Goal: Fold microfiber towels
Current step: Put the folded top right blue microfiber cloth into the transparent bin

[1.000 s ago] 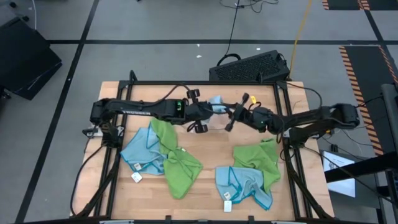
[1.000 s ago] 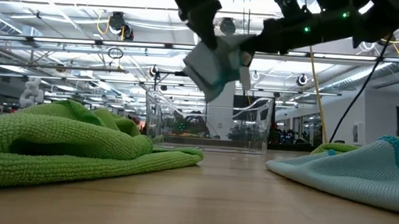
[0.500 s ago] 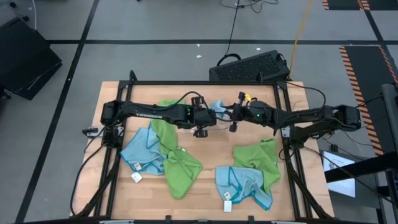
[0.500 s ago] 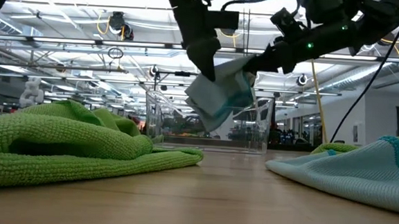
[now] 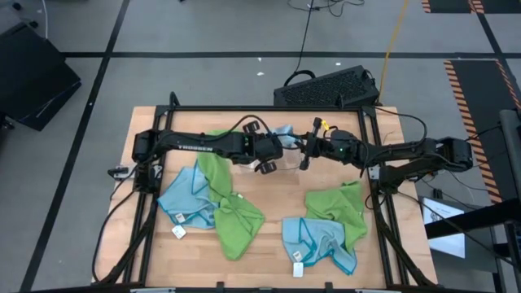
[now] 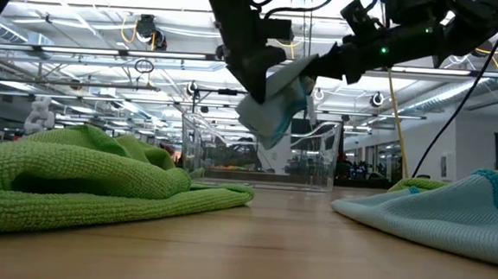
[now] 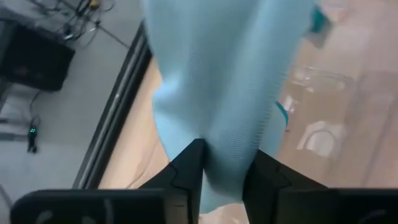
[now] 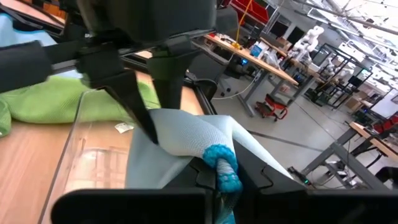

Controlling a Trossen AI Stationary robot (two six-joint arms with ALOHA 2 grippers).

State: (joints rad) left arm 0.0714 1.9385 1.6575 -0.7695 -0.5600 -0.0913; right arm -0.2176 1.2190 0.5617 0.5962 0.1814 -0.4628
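Left hand [image 6: 257,75] letting go of and right hand [image 6: 318,66] pinching folded blue towel [image 6: 277,107] above clear tray [image 6: 261,153], contents unclear

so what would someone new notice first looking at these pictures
Most striking is the folded light blue microfiber towel hanging in the air between the left gripper and the right gripper, at the far middle of the table, above a clear plastic tray. Next come the loose heaps on the wooden table: lime green and light blue cloths tangled near the left and another such pile near the right.
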